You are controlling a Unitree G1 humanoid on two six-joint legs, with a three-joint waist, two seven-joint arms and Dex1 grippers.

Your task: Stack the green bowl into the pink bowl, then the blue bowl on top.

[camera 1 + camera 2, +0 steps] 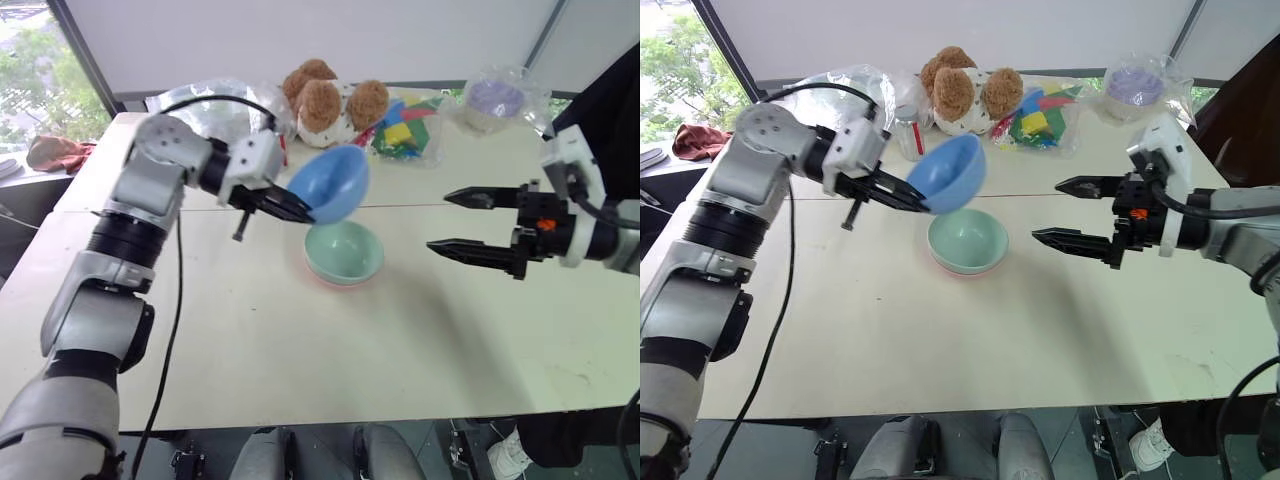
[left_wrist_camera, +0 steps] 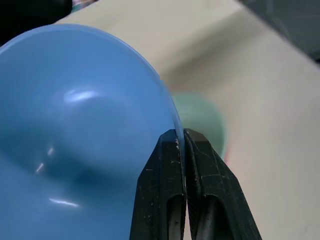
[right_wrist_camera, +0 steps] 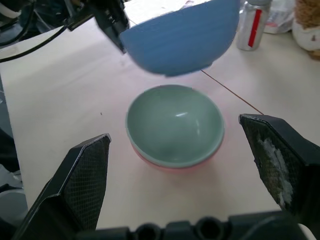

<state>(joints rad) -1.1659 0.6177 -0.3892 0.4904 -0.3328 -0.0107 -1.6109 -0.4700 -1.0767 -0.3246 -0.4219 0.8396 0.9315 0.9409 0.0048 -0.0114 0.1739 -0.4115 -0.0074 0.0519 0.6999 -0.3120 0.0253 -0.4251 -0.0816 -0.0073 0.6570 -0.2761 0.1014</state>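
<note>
Two fingers (image 2: 184, 150) pinch blue bowl (image 1: 330, 183) rim, airborne.

My left end effector (image 1: 923, 198) pinches the rim of the blue bowl (image 1: 947, 173), holding it tilted in the air above the green bowl (image 1: 968, 240), which sits nested in the pink bowl (image 1: 958, 271) on the tabletop (image 1: 940, 350). My right end effector (image 1: 1058, 211) hovers beside them, fingers spread.

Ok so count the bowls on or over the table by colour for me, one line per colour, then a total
Blue: 1, the blue bowl, held tilted in the left gripper above the stack
Green: 1, the green bowl, nested in the pink one
Pink: 1, the pink bowl, at the bottom, on the table
Total: 3
</note>
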